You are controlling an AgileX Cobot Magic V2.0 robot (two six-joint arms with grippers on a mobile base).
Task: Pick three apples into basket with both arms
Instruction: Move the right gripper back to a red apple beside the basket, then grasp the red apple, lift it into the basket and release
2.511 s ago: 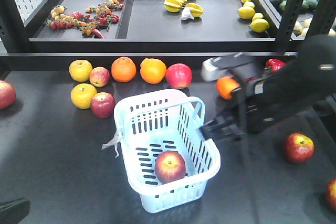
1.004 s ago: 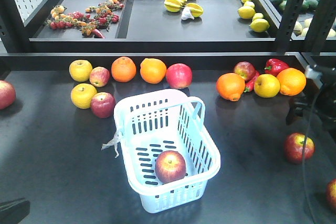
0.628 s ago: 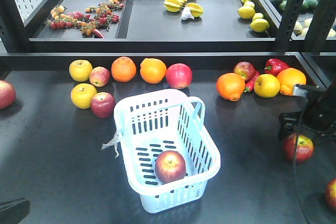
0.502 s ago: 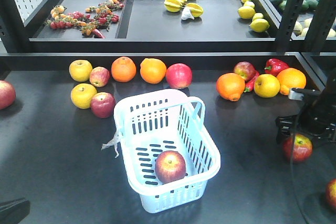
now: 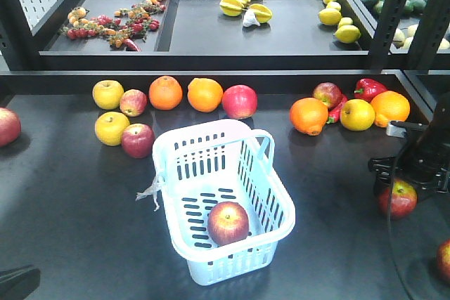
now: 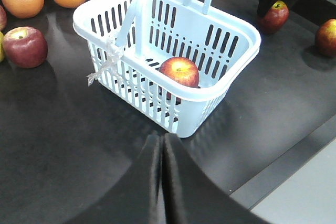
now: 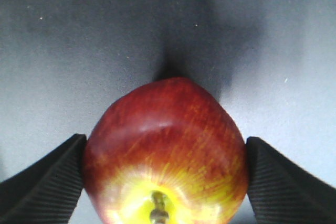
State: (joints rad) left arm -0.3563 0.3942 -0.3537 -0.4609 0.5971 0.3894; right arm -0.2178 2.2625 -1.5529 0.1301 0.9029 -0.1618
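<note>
Jaws of the left gripper (image 6: 160, 140) pressed together at lower centre of its view, basket (image 5: 284, 200) mid-frame on the table (image 5: 70, 201) with one apple (image 5: 228, 223) inside, and at far right the right gripper (image 7: 165, 145) pinches a second apple (image 5: 397, 198), pads (image 7: 42, 187) touching both its sides.

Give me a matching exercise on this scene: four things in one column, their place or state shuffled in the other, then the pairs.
1. apple filling the right wrist view
2. apple closest to the middle of the left wrist view
3. left gripper
4. red pepper

A. fingers closed together, holding nothing
B. on the basket floor
C. by the counter's back edge
D. on the counter between two black finger pads

Pairs: 1-D, 2-B, 3-A, 4-C.
</note>
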